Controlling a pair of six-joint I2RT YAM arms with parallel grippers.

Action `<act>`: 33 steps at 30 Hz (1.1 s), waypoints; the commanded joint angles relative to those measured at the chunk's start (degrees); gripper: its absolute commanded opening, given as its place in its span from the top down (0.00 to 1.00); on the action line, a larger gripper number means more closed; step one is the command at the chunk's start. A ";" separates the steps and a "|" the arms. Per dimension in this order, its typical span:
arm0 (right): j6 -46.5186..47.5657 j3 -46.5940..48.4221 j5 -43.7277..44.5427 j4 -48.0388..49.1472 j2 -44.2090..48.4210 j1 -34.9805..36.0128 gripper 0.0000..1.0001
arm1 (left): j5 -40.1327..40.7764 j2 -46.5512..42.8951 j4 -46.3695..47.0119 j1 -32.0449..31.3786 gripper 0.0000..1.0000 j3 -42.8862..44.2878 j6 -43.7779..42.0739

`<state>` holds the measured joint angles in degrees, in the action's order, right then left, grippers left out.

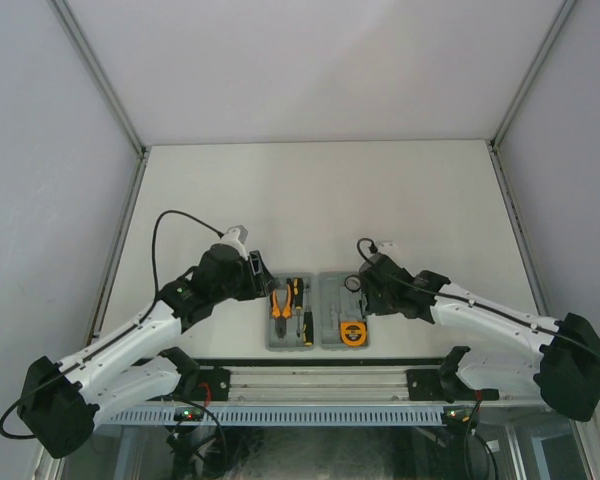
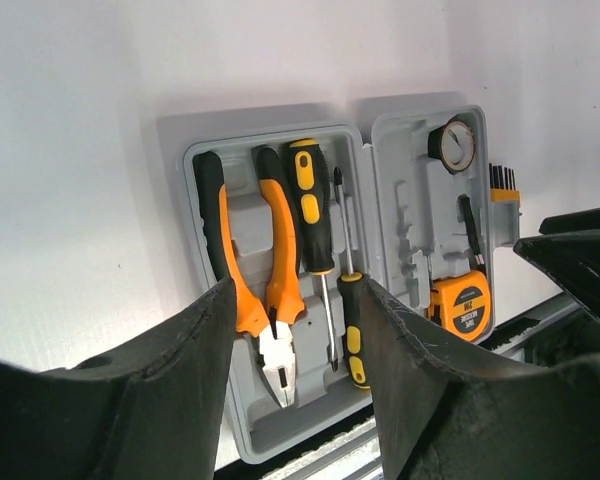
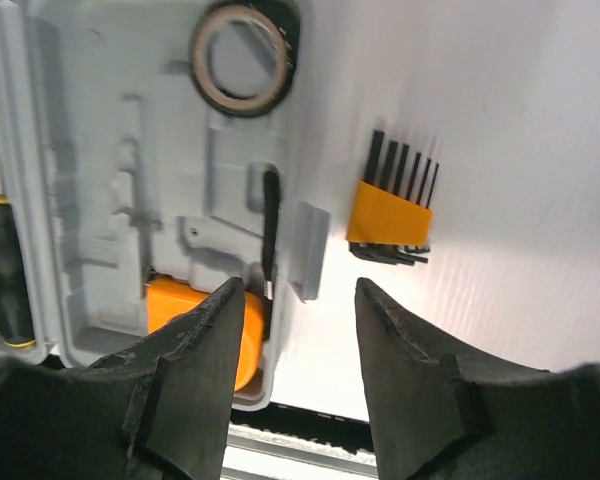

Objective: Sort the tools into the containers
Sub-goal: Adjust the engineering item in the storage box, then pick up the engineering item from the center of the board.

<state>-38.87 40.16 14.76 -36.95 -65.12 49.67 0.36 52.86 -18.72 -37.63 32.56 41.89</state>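
Bit set (image 3: 388,212) lies flat on the table just beside the right wall of the open tool case (image 2: 175,135), near its latch tab (image 3: 308,250); it looks to be the one tool not yet stowed. Pliers (image 2: 277,240) and both screwdrivers (image 2: 310,210) sit in the left half, ring (image 2: 452,145) and tape measure (image 2: 462,303) in the right. Right gripper (image 3: 300,290) hangs with jaws spread and empty, lined up over the case wall and latch rather than over the bit set. Main risk: a straight descent from here would likely put one finger on the tape measure or the rim, shoving the light case and unseating tools. Second risk: pinching the thin fanned bits instead of the orange holder could let the set twist or slip. Which recess takes it cannot be told, so a misfit may leave it proud. Left gripper (image 2: 295,288), also spread and empty, hovers over the pliers; dropping lower could snag a handle.
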 commanded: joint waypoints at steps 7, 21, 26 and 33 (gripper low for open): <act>-0.11 -5.47 -10.23 10.76 2.46 -8.53 0.59 | 1.48 0.56 -0.59 0.45 0.43 -0.26 -1.87; 4.43 -5.37 -17.95 17.75 -4.37 -14.84 0.80 | 2.86 1.02 -3.00 0.45 0.42 0.45 -1.27; 6.78 -2.65 -18.03 20.10 -7.09 -15.04 0.86 | 4.21 1.11 -4.30 0.45 0.39 0.73 -1.02; 12.55 4.97 -16.17 20.00 -12.88 -15.31 0.81 | 4.87 0.74 -5.42 0.45 0.33 1.62 -1.22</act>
<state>-30.96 39.59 -2.04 -21.19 -76.01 34.83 4.03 54.13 -23.99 -37.56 32.58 41.39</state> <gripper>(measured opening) 0.152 0.666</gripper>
